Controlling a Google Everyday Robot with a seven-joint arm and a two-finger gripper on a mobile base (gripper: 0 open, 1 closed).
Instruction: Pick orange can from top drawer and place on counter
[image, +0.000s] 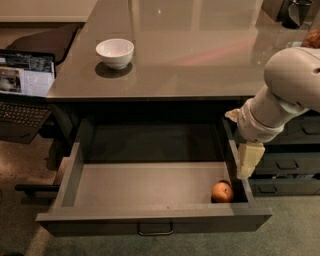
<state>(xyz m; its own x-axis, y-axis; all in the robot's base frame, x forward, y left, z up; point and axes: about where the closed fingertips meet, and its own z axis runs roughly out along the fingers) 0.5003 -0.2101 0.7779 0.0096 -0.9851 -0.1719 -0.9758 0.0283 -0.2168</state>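
- Closest to me is the top drawer (145, 183). It is pulled wide open. Its thin metal handle (155, 230) sits in the middle of the front.
- The orange can (222, 192) lies inside the drawer, on the grey bottom, in the front right corner. It is small and round, with a dark dimple on top.
- The gripper (248, 161) hangs just over the right wall of the drawer and points down. It is near the orange can, up and to the right of it, and not touching it. It is spread wide open.
- The big white arm (292, 82) comes in from the right side.
- Behind the gripper are darker drawers (290, 162) with small handles.
- The counter (200, 55) is above the open drawer. It is smooth and shiny.
- A white bowl (115, 52) stands on the counter, over on the left.
- A laptop (25, 82) with a lit screen sits off to the left, lower than the counter.
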